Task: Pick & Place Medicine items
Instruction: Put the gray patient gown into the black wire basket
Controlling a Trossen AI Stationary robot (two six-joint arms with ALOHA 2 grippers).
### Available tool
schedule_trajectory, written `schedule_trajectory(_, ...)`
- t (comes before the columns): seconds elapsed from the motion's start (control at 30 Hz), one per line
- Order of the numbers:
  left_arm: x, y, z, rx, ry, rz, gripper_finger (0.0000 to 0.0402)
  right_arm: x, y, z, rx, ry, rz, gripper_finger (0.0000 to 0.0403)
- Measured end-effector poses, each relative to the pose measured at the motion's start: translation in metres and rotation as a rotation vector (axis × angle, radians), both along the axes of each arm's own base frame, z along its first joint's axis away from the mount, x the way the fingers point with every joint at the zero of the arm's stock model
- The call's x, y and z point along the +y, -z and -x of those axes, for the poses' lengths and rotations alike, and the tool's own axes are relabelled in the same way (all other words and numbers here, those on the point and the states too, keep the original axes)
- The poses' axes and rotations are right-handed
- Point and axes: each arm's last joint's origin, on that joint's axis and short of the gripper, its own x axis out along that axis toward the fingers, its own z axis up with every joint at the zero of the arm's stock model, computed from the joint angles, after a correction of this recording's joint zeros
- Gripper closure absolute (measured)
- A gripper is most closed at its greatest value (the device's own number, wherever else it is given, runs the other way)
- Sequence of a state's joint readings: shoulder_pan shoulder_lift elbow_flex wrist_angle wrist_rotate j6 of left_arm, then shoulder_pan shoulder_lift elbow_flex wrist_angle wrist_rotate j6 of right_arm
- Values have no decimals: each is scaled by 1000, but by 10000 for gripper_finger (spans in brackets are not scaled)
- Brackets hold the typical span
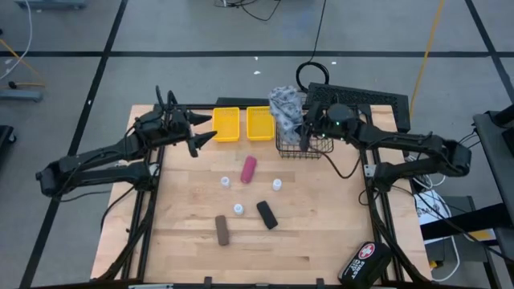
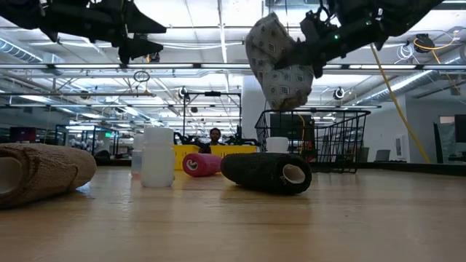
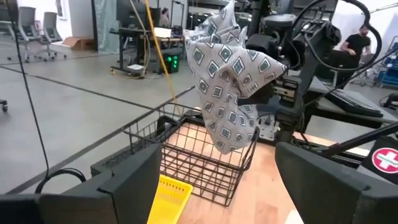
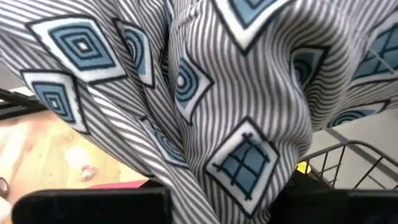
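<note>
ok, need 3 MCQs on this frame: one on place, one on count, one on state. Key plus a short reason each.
1. Where is the patterned pouch?
A. flat on the table
B. hanging from the right claw over the wire basket
C. inside a yellow bin

2. How many small white bottles stand on the table?
A. one
B. three
C. five

3. What state is the left claw in?
A. open, holding nothing
B. shut on the magenta tube
C. shut on the black roll

Key:
1 B, the left wrist view shows the pouch gripped above the basket.
2 B, the high view shows three near the magenta tube.
3 A, its fingers are spread beside the yellow bins.
</note>
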State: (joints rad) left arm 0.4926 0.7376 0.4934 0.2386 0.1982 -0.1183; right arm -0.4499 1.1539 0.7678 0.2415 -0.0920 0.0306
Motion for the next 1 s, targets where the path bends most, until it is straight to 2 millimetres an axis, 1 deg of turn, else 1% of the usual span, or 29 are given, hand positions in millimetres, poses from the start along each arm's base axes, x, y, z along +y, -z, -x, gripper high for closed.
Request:
schedule_trajectory(0.2, 3, -1, 4, 0, 13, -17, 78, -11, 18, 16, -44, 47, -66, 324)
schedule_trajectory(0.33, 3, -3, 12, 0, 26, -28, 78, -10, 25, 25, -57, 68, -85, 324)
schedule_trajectory(0.5, 2, -4, 26, 26, -20, -22, 78, -5, 31, 33, -56, 67, -81, 324)
schedule_trajectory(0.6, 1, -6, 31, 13, -35, -19, 78, -5, 36, 38, -53, 79, -93, 324)
schedule_trajectory(0.8, 0, -5, 33, 18, -33, -7, 78, -2, 53, 43, -94, 92, -144, 324)
schedule_trajectory(1.0, 0, -5, 32, 12, -30, 6, 78, 1, 63, 46, -115, 77, -198, 324)
